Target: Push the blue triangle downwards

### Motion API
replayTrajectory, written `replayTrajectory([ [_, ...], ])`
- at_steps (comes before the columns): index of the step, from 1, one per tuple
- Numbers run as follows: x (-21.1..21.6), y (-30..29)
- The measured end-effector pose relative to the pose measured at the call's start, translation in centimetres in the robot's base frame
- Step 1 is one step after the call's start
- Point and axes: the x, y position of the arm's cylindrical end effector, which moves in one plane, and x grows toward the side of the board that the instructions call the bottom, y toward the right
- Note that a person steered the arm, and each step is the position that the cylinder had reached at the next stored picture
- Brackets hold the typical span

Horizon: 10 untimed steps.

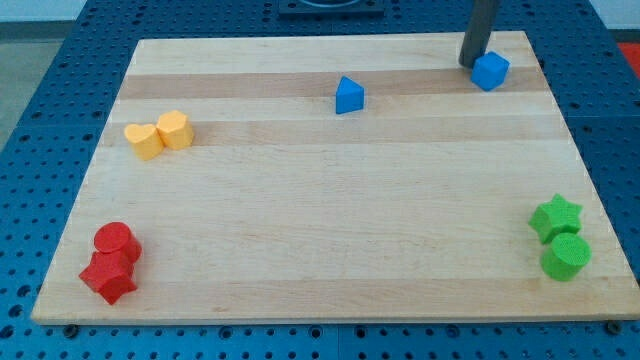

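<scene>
The blue triangle (349, 95) stands on the wooden board (330, 190) near the view's top, a little right of centre. My tip (470, 64) is at the view's top right, well to the right of the triangle. It touches or nearly touches the upper left side of a blue cube (490, 71).
A yellow heart (143, 140) and a yellow hexagon (174, 130) sit together at the left. A red cylinder (116, 241) and a red star (108, 277) sit at the bottom left. A green star (556, 216) and a green cylinder (565, 256) sit at the bottom right.
</scene>
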Motion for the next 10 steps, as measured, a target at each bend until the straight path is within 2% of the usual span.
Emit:
replayTrajectory([
  [2, -0.3, -1.5],
  [5, -0.4, -20.2],
  [6, -0.1, -23.4],
  [7, 2.0, -22.8],
  [9, 2.8, -21.4],
  [10, 5.3, -18.0],
])
